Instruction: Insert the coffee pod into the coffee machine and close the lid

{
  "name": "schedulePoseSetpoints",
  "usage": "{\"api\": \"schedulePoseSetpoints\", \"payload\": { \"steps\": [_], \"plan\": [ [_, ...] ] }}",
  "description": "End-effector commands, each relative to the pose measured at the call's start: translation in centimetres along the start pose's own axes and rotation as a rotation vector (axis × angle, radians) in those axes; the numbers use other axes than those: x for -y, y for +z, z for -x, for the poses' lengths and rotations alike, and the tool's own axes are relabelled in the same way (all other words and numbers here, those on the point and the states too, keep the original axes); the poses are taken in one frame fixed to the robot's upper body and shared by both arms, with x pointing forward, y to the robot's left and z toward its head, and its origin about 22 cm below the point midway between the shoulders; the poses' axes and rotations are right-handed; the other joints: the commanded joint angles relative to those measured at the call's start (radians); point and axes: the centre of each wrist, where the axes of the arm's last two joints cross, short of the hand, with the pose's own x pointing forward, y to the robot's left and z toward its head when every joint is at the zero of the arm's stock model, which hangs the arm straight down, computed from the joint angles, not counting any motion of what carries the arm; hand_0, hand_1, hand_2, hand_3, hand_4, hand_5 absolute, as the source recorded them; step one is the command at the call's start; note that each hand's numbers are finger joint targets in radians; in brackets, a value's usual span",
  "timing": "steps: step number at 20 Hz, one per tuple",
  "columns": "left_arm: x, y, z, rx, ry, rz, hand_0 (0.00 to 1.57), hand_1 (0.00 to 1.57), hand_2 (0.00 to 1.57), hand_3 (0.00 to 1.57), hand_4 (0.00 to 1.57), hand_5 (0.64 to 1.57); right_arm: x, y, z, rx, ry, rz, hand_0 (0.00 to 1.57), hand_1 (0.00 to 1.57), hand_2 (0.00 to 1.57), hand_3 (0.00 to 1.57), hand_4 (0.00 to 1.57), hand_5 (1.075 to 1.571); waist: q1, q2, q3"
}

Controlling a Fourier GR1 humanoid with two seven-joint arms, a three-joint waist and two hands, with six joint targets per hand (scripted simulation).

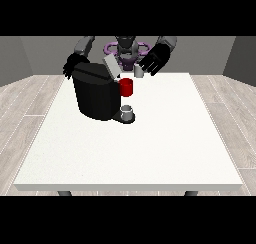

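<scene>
Hand at the view's right [154,61] hovers with fingers spread, just beside the small grey coffee pod [138,71]; I can't tell if they touch. Pod sits behind and to the view's right of the red holder [127,87] of the black coffee machine [96,94], whose grey lid [111,67] stands tilted up. Grey cup [127,112] on its base. Hand at the view's left [70,66] behind the machine; fingers unclear to me. White bench [165,148] beneath.

Even, soft light falls on my large white table [150,153]; no glare, barely any shadows beneath things.
</scene>
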Motion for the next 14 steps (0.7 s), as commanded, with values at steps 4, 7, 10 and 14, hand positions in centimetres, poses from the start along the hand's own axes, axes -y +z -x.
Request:
{"api": "schedulePoseSetpoints", "payload": {
  "steps": [4, 7, 10, 14],
  "plan": [
    [-0.8, -1.0, -2.2, 0.002, -0.029, -0.003, 1.26, 1.26, 1.31, 1.24, 0.51, 1.571, 1.0, -0.4, -0.3, 0.001, 0.010, 0.017, 0.00, 0.00, 0.00, 0.00, 0.53, 1.571, -0.014, 0.008, 0.0001],
    [-1.5, -1.0, -1.8, 0.014, -0.018, -0.015, 1.26, 1.26, 1.30, 1.24, 0.49, 1.571, -1.2, -0.3, -1.1, 0.048, 0.008, 0.027, 0.00, 0.00, 0.00, 0.00, 0.48, 1.571, -0.031, 0.048, -0.0002],
    [-1.2, -0.8, -1.0, 0.005, -0.017, -0.047, 1.31, 1.31, 1.33, 1.24, 0.49, 1.571, -1.6, 0.0, -1.9, 0.042, -0.023, -0.012, 0.00, 0.00, 0.00, 0.00, 0.51, 1.571, -0.062, 0.060, -0.0004],
    [0.4, -1.4, -2.3, 0.009, -0.033, 0.000, 1.30, 1.30, 1.33, 1.23, 0.50, 1.571, -0.7, -0.5, -1.5, 0.026, -0.007, 0.027, 0.00, 0.00, 0.00, 0.00, 0.50, 1.571, -0.032, 0.048, -0.0001]
  ]
}}
